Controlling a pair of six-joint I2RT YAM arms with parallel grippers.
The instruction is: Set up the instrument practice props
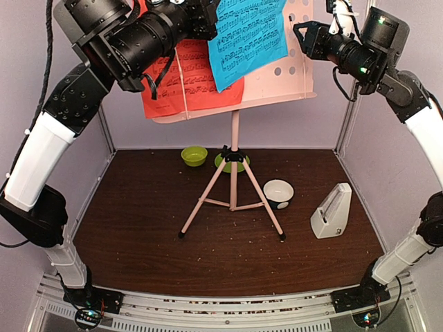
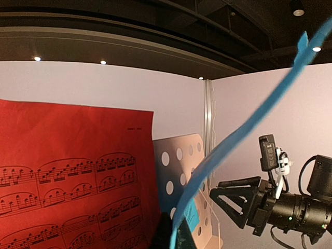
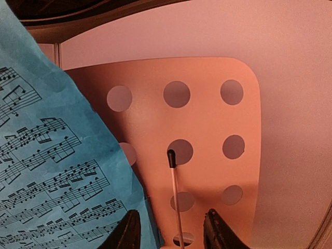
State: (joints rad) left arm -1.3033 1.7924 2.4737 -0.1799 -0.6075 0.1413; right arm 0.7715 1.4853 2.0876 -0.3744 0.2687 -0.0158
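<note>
The pale pink music stand [image 1: 291,76] rises on tripod legs [image 1: 234,187] at the table's middle. A red music sheet [image 1: 187,86] lies on the left of its hole-dotted desk. A blue music sheet [image 1: 249,38] hangs slanted over the desk's middle, and my left gripper [image 2: 179,236] is shut on its left edge. My right gripper [image 3: 172,231] is open in front of the desk's right part, its fingers either side of a thin white page-holder wire [image 3: 175,197] with a black tip, touching nothing. The white-grey pyramid metronome [image 1: 332,213] stands on the table at the right.
A green bowl [image 1: 194,155] and a green plate [image 1: 223,164] sit at the back, behind the tripod. A white bowl with a black base [image 1: 278,194] stands beside the right tripod leg. Grey enclosure walls close the table on three sides.
</note>
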